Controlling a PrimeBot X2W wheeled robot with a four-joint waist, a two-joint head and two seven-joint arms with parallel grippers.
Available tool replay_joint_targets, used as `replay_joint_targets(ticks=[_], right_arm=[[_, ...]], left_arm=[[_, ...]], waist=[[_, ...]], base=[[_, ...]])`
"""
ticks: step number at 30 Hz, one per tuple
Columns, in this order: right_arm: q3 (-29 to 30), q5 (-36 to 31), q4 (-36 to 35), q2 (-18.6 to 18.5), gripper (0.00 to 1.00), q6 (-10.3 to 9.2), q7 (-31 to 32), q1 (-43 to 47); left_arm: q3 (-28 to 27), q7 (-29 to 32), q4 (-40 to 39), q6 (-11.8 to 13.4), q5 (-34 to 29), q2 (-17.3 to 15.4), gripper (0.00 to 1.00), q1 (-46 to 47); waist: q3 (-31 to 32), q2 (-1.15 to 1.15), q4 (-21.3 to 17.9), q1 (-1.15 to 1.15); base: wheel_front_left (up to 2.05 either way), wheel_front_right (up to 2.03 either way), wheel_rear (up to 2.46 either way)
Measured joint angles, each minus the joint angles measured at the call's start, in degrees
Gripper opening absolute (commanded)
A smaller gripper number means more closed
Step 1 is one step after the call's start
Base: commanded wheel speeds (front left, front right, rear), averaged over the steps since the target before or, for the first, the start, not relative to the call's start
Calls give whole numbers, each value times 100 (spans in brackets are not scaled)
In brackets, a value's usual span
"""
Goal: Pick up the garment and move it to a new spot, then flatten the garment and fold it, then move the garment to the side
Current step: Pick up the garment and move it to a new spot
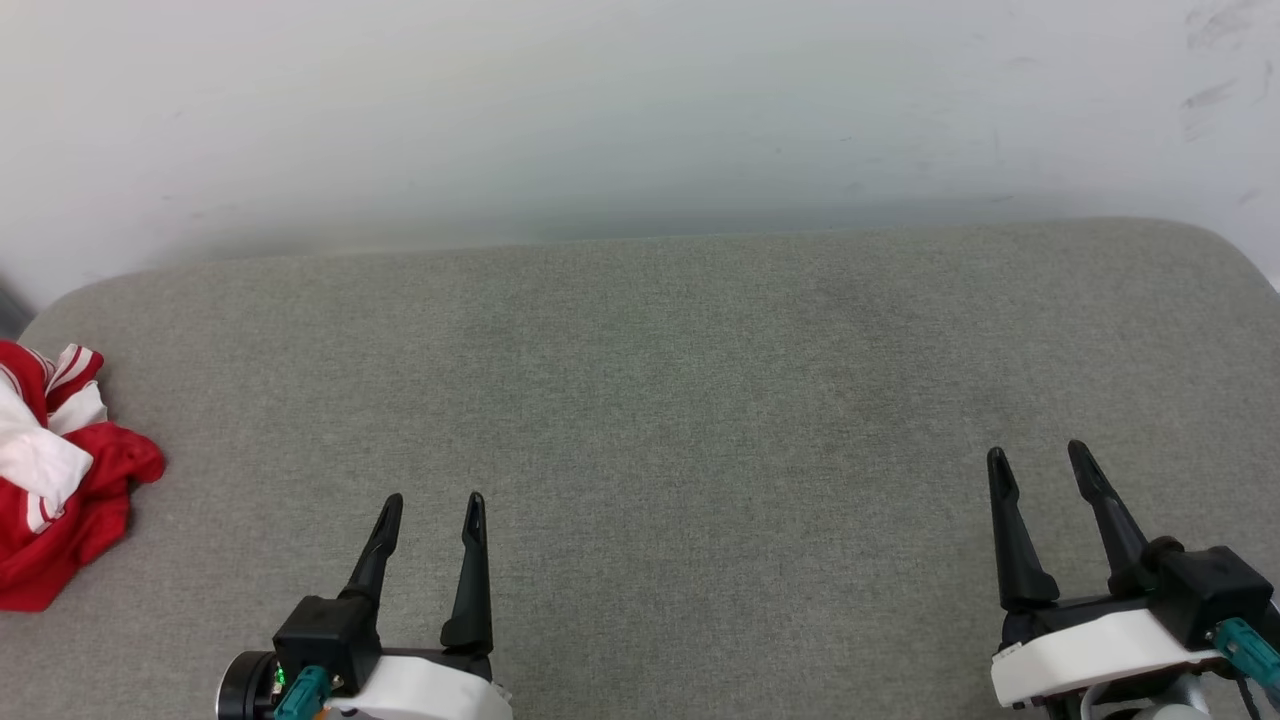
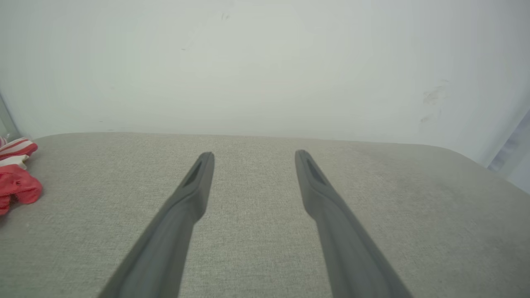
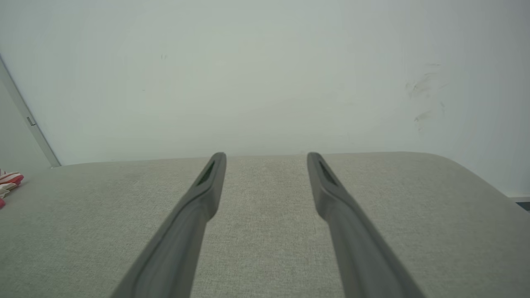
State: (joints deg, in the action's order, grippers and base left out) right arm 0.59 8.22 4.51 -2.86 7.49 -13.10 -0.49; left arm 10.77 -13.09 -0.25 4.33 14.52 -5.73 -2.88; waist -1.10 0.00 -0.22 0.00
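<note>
Here the garment point(image 1: 60, 490) lies crumpled in a heap at the far left edge of the tabletop point(image 1: 700, 350), red cloth bunched around white folds, with a band of red-and-white striped trim on its far side. Part of it runs out of the head view at the left. It is not flat and no lettering can be made out.

The left hand point(image 1: 434, 500) hovers over the near part of the tabletop, left of centre, its two dark fingers spread apart and holding nothing. A stretch of grey fabric surface separates it from the garment, which sits well apart to its left. In the left wrist view the left hand point(image 2: 254, 154) points toward the far edge, and the garment point(image 2: 16, 186) shows at the left border.

The right hand point(image 1: 1037, 452) hovers near the right side of the tabletop, fingers likewise spread and holding nothing, tilted slightly to the left. It is well apart from the left hand. In its own wrist view the right hand point(image 3: 266, 155) points at the far edge, and a sliver of the garment point(image 3: 8, 182) shows at the left border.

Behind the tabletop rises a pale wall point(image 1: 640, 100), carrying faint scuff marks point(image 1: 1215, 60) toward its right. The tabletop has rounded far corners.
</note>
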Motion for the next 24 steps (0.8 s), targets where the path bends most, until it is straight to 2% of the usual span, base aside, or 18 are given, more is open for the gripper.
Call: replay_joint_targets(ticks=[6, 17, 24], right_arm=[[-27, -342, 20, 0, 100, 1, -99, 26], [-73, -717, 1, 0, 100, 1, -197, 48], [-103, -708, 19, -1, 100, 1, -199, 48]], left_arm=[[-250, -82, 146, -393, -499, 201, 100, -48], [-383, -182, 191, -636, -933, 272, 100, -97], [-376, -190, 209, -670, -861, 275, 100, -102]], waist=[[-23, 0, -11, 0], [-57, 0, 10, 0], [-73, 0, 52, 0]], base=[[0, 0, 0], [0, 0, 0], [0, 0, 0]])
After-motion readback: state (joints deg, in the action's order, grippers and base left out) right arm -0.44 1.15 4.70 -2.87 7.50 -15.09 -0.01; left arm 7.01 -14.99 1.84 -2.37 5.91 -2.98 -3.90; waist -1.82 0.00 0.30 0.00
